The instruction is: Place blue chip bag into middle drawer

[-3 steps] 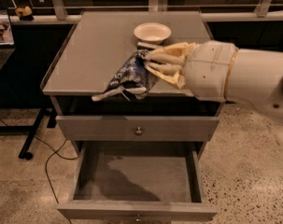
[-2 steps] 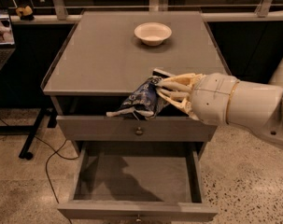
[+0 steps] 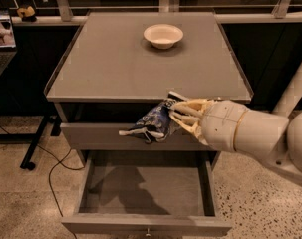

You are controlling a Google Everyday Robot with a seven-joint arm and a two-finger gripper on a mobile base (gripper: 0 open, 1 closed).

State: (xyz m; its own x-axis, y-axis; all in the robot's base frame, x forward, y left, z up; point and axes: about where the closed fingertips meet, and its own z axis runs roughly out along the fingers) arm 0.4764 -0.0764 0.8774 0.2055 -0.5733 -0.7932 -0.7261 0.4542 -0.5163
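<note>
Camera view has the blue chip bag (image 3: 151,124) hanging in the air just off the front edge of the worktop (image 3: 115,68), in front of the uppermost drawer front (image 3: 95,136) and above the open middle drawer (image 3: 140,225). The gripper (image 3: 178,115) reaches in from the right, just below the worktop's front right corner. Its fingers (image 3: 191,105) are closed on the bag's right end, so the crumpled foil droops to the left with 1 loose tail sticking out. The drawer stands pulled out, its plain grey floor in view. To lower it well, I judge the arm should carry the bag a little forward and straight down until the foil sits inside the walls, and only then let go. Released at this height, the light bag could drift onto the front rim. A white bowl (image 3: 163,35) stands near the worktop's back edge, well apart from the move.
</note>
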